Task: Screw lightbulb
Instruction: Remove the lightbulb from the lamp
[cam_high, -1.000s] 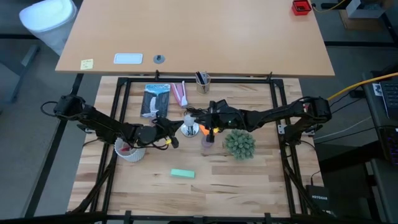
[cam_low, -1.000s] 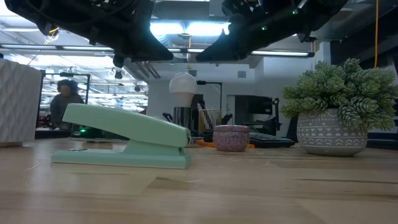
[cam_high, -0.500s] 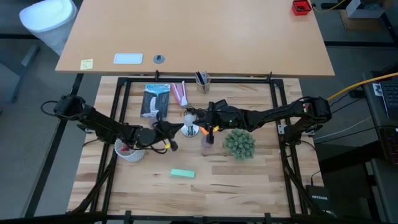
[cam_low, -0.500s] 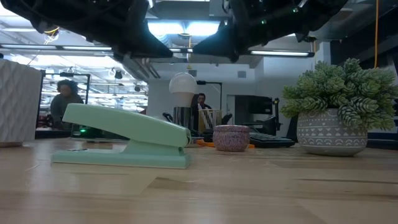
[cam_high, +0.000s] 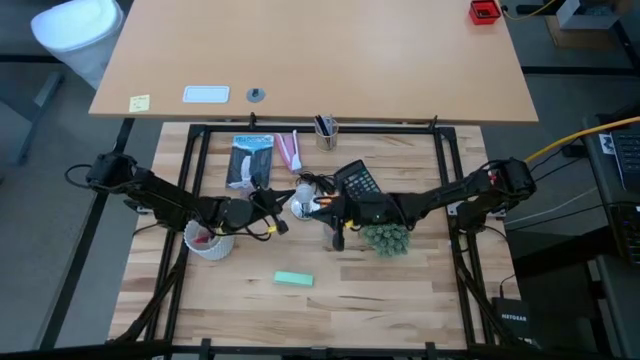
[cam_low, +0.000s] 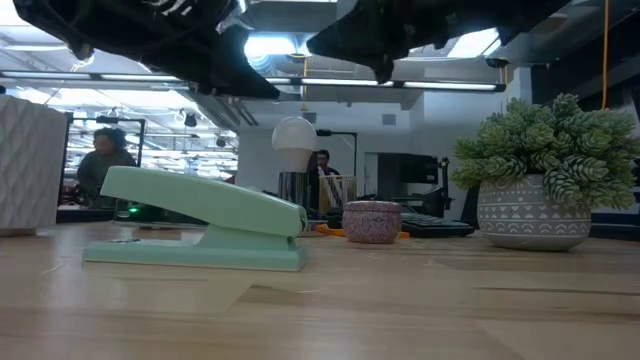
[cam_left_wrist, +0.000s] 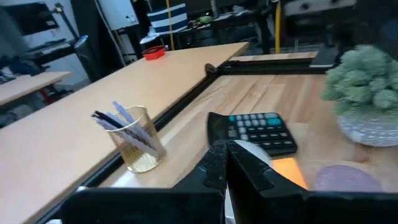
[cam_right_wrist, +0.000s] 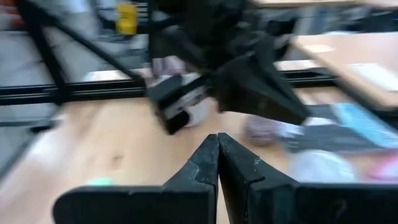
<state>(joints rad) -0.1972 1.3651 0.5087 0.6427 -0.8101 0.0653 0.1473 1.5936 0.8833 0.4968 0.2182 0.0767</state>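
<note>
The left claw and the right claw, each with fingers pressed together on nothing, flank the lightbulb at the frame's centre, which stands upright on the counter, seemingly placed for turning.

On the wooden desk a mint green stapler lies alone near the front. A small potted plant with grey-green leaves stands right of the middle, and a black calculator lies just behind it. A white ribbed cup stands on the left side. At the back edge there are a gold mesh pen holder with pens, a pink tube and a black and blue package. In the low view a small purple tin sits between the stapler and the plant pot. A person is seen far in the room behind.
</note>
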